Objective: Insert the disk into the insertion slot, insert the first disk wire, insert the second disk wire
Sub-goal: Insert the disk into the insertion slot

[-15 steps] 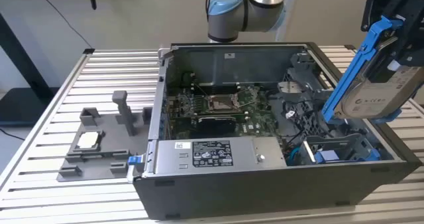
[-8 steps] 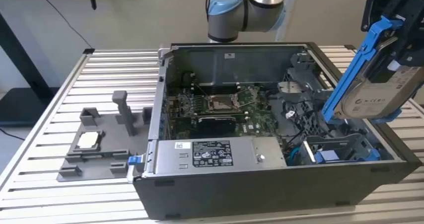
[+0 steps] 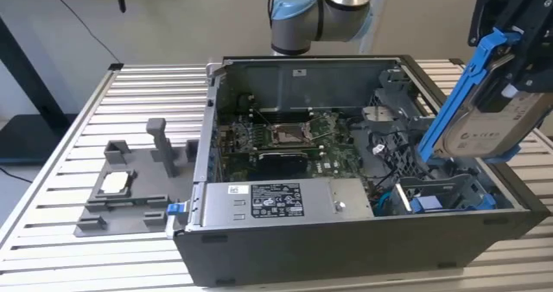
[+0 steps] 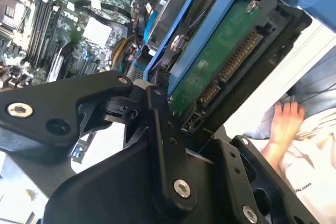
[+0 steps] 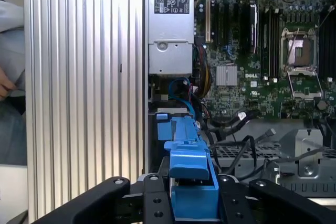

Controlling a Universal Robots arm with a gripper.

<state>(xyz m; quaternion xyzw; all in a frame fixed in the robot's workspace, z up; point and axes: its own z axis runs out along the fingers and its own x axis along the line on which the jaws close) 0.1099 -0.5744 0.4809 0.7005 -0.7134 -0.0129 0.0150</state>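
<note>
Disk [image 3: 488,127] held above the open computer case [image 3: 346,253], not yet in its slot.
Exterior view: the gripper [image 3: 516,78] holds 1 tilted disk in a blue carrier over the case's end at the exterior view's right, with the grey insertion slot [image 3: 449,188] inside the case below it, apart. Second wrist view: 2 fingers [image 4: 160,129] are clamped tight on the disk [image 4: 220,61], green board showing, beside the case's motherboard [image 4: 47,19]. First wrist view: the carrier [image 5: 191,182] sits between the fingers, over the case interior.

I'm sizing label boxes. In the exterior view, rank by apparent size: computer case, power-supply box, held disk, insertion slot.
1. computer case.
2-3. disk and power-supply box look alike; the raised disk may sit nearer the camera, so unranked.
4. insertion slot.
</note>
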